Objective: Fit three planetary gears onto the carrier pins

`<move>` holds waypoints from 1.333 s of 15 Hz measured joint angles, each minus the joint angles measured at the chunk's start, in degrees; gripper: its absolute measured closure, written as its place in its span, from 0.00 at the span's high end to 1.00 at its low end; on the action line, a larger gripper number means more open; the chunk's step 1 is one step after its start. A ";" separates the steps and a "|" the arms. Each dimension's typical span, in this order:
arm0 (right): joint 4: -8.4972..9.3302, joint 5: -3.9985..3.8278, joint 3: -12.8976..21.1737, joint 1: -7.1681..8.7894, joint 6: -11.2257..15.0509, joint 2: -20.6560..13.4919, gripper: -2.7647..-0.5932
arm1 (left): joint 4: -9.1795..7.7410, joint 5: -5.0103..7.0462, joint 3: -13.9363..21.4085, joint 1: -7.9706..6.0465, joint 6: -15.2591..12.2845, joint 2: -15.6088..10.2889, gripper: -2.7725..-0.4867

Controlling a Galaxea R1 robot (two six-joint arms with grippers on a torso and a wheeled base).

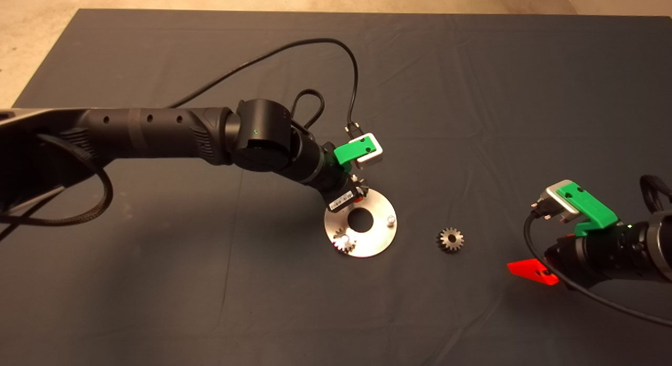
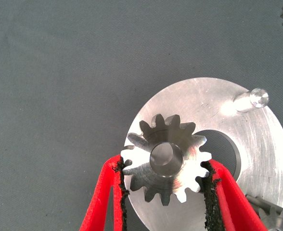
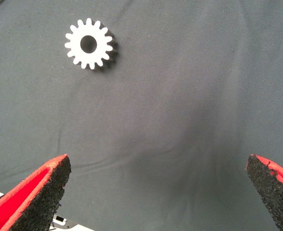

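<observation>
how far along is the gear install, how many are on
One gear already sits on a pin of the plate. The left gripper holds a second gear over the plate, apparently at its pin. The third gear lies on the mat, one pin is bare, and the right gripper is open near it.

A dark grey mat (image 1: 157,282), faintly creased, covers the surface. Beyond its far and left edges lies pale beige floor (image 1: 31,45), lit warmly from above.

One gear (image 1: 344,242) sits on the plate (image 1: 375,240). Another gear (image 1: 450,239) lies right of it on the mat (image 1: 472,93).
</observation>
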 joint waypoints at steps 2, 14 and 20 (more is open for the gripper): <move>-0.02 0.01 0.00 0.00 0.00 0.00 0.98 | -0.01 0.02 -0.18 0.00 0.02 -0.11 0.10; -0.02 0.13 0.00 0.00 0.00 0.00 0.98 | -0.06 0.05 -0.63 0.00 0.09 -0.16 0.10; -0.01 0.16 0.00 0.00 0.00 0.00 0.98 | -0.08 0.06 -0.63 0.21 0.09 -0.94 0.10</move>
